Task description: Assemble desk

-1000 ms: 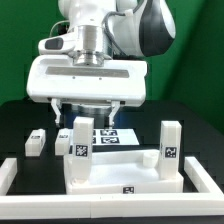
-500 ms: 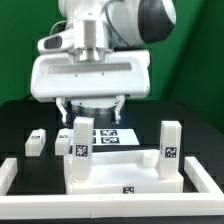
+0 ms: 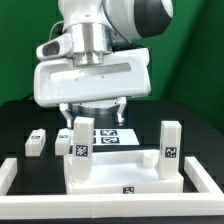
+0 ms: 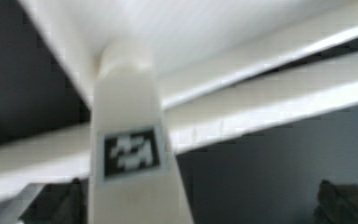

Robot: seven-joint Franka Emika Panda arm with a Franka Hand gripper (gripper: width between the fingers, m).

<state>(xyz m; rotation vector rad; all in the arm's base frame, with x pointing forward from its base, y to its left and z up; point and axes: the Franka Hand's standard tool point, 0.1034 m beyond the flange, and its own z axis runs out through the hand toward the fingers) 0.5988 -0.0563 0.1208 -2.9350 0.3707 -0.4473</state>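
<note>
Gripper (image 3: pixel 94 118) hangs spread wide, holding nothing, above the upright leg (image 3: pixel 78 140) at a corner of the tabletop (image 3: pixel 110 172), on the exterior view's left; to seat it, I'd drop straight, straddle the leg evenly, close squarely; an off-centre pinch could tip it.

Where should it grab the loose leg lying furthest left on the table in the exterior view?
Probably best to grip the leg across its two long sides, near the middle, coming straight down from above. It lies flat on the table, so only its top and sides are free, and it looks narrow enough for the open end effector.
</note>
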